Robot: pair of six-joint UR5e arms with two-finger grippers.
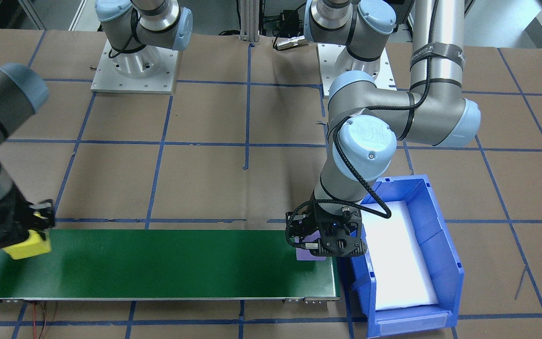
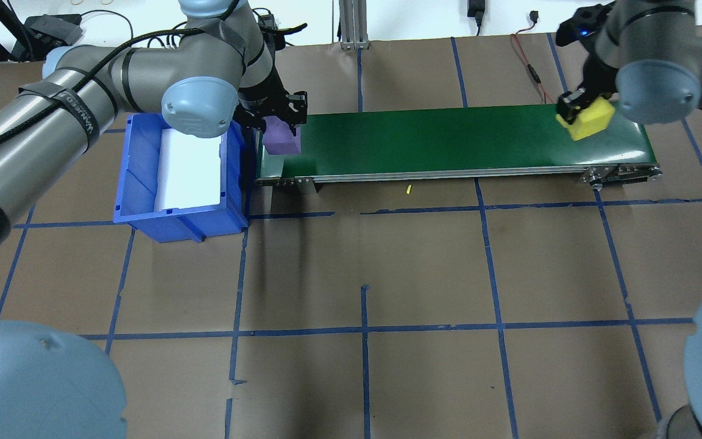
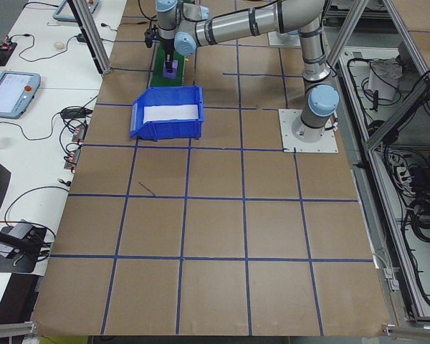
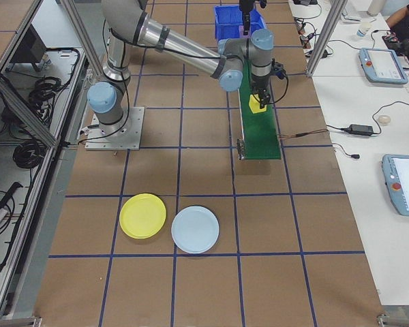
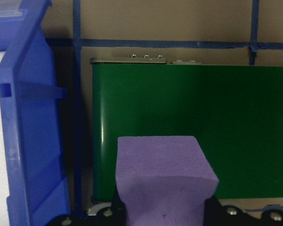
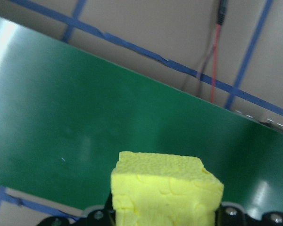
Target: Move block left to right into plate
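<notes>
A purple block is at the left end of the green conveyor belt, beside the blue bin, with my left gripper shut on it; the left wrist view shows the block pinched between the fingers above the belt. At the belt's right end my right gripper is shut on a tilted yellow block, which fills the bottom of the right wrist view. The yellow plate lies on the table far from the belt, seen only in the exterior right view.
A blue bin lined with white foam stands against the belt's left end. A light-blue plate lies beside the yellow one. Red wires trail behind the belt's right end. A small yellow scrap lies in front of the belt.
</notes>
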